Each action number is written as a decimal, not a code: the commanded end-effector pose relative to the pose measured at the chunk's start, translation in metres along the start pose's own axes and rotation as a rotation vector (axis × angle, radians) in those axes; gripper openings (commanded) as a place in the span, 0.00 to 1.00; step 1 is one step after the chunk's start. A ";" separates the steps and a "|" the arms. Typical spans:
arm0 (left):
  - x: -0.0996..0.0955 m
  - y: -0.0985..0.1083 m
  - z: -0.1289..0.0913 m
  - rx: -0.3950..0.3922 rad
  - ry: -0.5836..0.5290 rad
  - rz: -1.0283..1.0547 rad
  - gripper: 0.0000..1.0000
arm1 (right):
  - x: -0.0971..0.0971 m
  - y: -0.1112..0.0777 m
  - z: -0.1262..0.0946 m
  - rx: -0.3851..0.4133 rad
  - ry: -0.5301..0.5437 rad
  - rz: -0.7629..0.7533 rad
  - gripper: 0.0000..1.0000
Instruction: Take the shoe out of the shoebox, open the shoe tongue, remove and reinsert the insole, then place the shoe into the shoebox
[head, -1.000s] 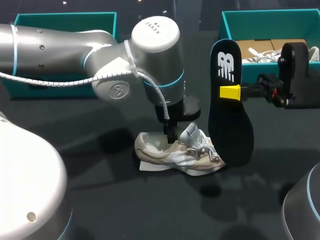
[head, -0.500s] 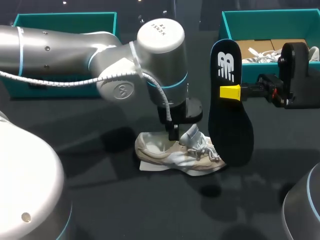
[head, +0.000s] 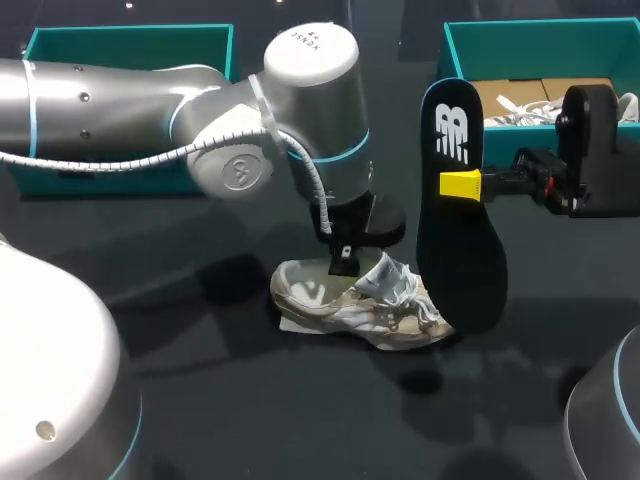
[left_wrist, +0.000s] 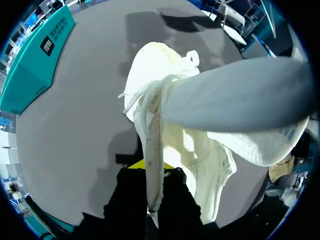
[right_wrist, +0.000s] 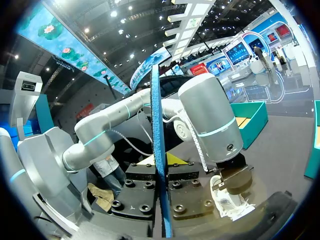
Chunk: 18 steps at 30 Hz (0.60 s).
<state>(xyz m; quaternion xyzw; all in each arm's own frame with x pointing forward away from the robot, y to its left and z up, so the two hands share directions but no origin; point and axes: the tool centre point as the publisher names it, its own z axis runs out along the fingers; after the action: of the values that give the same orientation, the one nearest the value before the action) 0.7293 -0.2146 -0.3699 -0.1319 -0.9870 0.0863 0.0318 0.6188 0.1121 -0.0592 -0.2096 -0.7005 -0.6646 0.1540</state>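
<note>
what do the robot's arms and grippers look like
Left arm: rounded silver-grey links, light blue joint rings, a white round cap with print, and a ribbed grey cable tied alongside. Right gripper: black, boxy, with bright yellow tips. Left gripper: black with yellow tips.

The shoe (left_wrist: 150, 70) covers most of the left gripper's (left_wrist: 150, 172) yellow tips. The shoebox (head: 462, 50) runs off the edge, and the insole (head: 458, 255) hides one corner.
</note>
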 end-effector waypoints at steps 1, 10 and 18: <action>0.003 0.003 -0.031 0.015 0.020 0.127 0.00 | -0.001 0.000 0.002 0.000 0.000 0.001 0.00; 0.004 -0.001 -0.043 0.016 0.017 0.251 0.00 | -0.001 0.000 0.002 0.000 0.000 0.001 0.00; 0.004 -0.001 -0.043 0.016 0.017 0.251 0.00 | -0.001 0.000 0.002 0.000 0.000 0.001 0.00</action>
<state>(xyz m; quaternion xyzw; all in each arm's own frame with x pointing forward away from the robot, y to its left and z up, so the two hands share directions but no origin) 0.7285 -0.2075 -0.3278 -0.2541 -0.9619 0.0964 0.0303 0.6189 0.1120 -0.0592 -0.2096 -0.7004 -0.6646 0.1540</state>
